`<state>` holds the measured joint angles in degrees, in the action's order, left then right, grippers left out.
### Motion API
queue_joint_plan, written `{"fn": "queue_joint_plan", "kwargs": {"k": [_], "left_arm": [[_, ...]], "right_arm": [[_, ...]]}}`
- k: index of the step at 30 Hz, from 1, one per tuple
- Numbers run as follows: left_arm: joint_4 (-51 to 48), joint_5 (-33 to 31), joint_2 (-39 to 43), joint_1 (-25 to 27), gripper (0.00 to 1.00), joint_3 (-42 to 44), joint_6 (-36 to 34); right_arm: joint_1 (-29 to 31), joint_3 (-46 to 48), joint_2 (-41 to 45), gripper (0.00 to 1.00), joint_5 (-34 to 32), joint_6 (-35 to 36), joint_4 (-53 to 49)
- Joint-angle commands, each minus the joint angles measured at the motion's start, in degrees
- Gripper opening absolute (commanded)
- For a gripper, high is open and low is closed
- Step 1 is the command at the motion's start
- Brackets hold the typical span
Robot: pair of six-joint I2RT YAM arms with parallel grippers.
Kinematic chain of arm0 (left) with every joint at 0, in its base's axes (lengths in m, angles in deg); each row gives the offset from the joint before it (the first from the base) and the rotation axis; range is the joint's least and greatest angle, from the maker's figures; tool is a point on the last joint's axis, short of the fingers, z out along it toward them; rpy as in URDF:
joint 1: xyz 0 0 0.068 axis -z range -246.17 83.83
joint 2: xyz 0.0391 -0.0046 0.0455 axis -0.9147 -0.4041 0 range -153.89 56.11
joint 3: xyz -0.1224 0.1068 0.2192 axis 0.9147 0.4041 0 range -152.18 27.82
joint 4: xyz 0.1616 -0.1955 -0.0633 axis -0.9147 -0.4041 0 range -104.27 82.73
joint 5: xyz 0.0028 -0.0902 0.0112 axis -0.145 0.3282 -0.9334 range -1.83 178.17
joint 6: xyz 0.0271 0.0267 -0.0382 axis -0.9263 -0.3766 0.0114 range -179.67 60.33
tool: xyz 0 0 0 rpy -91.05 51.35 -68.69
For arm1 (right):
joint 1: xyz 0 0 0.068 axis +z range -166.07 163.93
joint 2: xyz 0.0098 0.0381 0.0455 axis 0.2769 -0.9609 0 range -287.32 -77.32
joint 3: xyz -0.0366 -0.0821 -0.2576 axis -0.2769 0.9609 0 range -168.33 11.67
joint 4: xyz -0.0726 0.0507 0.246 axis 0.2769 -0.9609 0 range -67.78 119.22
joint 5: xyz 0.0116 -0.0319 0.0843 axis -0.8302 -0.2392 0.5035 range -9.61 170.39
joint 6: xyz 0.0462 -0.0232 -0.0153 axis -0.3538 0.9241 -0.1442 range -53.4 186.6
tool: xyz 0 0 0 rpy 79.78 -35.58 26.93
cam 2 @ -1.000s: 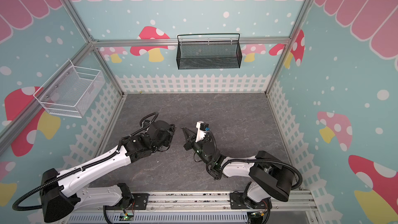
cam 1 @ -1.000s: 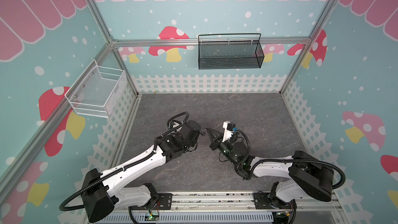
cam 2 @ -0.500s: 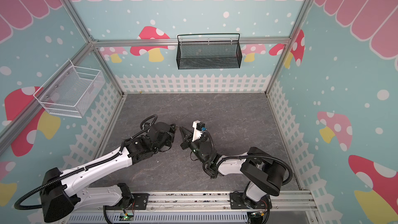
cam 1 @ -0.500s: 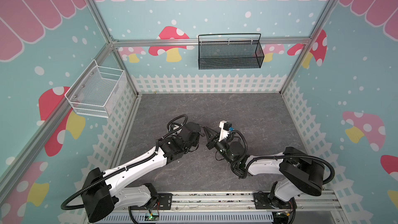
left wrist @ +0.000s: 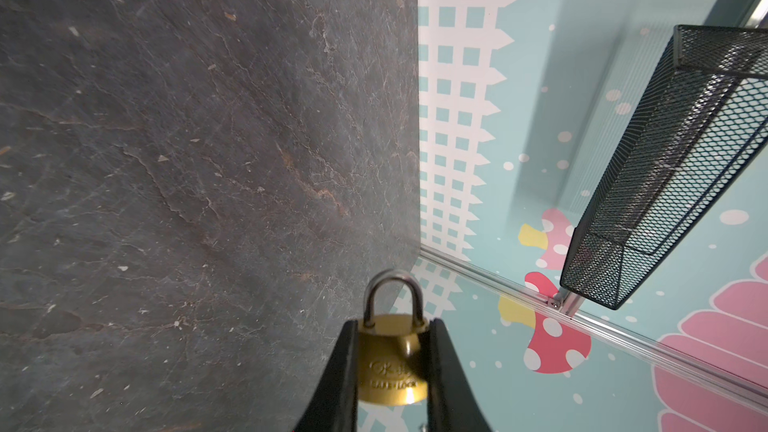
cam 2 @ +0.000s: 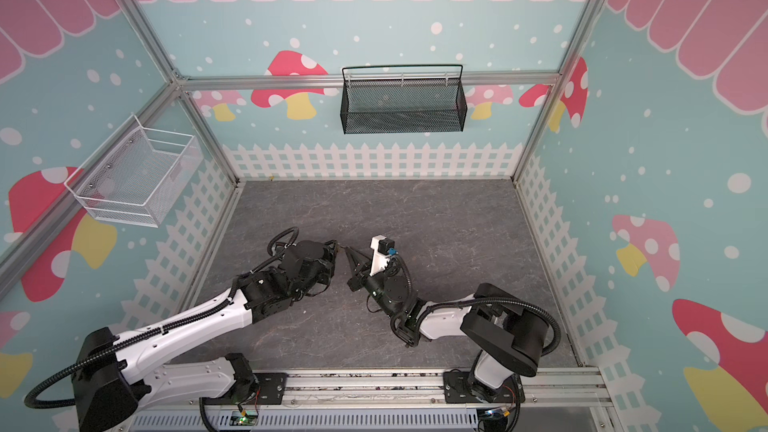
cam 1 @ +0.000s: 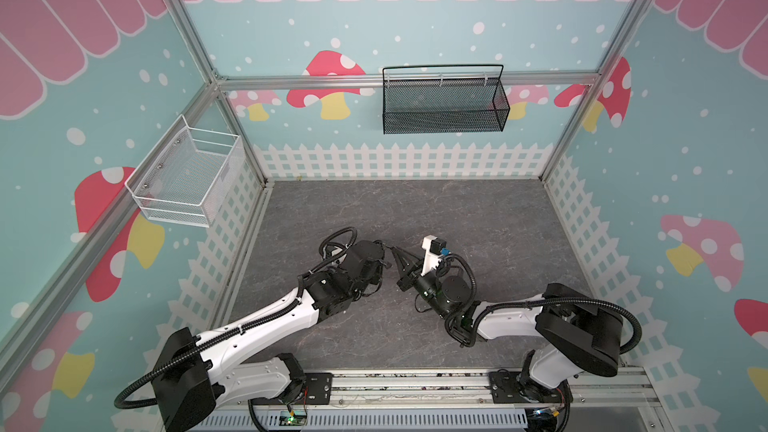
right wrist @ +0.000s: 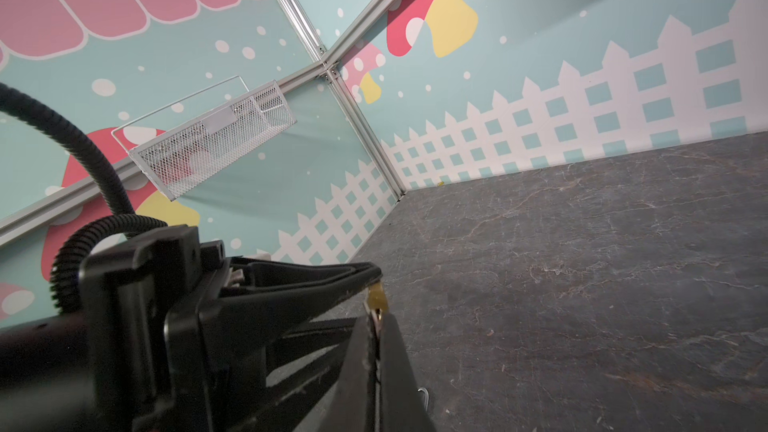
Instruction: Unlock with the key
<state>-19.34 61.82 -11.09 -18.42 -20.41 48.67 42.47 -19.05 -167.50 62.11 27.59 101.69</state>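
A brass padlock (left wrist: 390, 367) with a silver shackle hangs above the dark floor. My left gripper (left wrist: 392, 326) is shut on its body from both sides. In the right wrist view the padlock's underside (right wrist: 377, 297) sits right at the tip of my right gripper (right wrist: 377, 320). That gripper is shut, and only a thin metal sliver of the key (right wrist: 376, 314) shows between the jaws, touching the padlock's underside. In both top views the left gripper (cam 1: 384, 250) and the right gripper (cam 1: 394, 248) meet tip to tip mid-floor.
A black mesh basket (cam 1: 444, 105) hangs on the back wall and a white wire basket (cam 1: 187, 178) on the left wall. A small silver metal loop (right wrist: 424, 394) lies on the slate floor (cam 1: 457, 209) below the grippers.
My right gripper has moved left toward the left gripper, and its tip now reaches the padlock. The left arm has shifted only slightly.
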Motion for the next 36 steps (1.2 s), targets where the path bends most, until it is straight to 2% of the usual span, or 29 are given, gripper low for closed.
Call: {"fn": "queue_joint_plan", "kwargs": {"k": [1,14,23,31,36], "left_arm": [[3.00,-1.36,0.94,-0.13,0.00,0.94,2.28],[5.13,0.55,0.60,-0.10,0.00,1.29,1.71],[5.93,1.00,0.42,-0.10,0.00,1.38,1.66],[7.38,1.63,0.48,-0.11,0.00,1.62,1.70],[7.79,1.74,0.23,-0.11,0.00,1.45,1.53]], "right_arm": [[0.34,0.16,-0.67,0.00,-0.56,0.22,2.67],[0.24,-1.65,-0.80,0.00,-4.25,2.63,1.27],[0.25,-2.93,-1.31,0.00,-2.82,3.49,0.63],[0.13,-2.23,-1.23,0.00,-4.22,2.79,0.14],[0.25,-2.80,-1.91,0.00,-1.87,3.37,0.65]]}}
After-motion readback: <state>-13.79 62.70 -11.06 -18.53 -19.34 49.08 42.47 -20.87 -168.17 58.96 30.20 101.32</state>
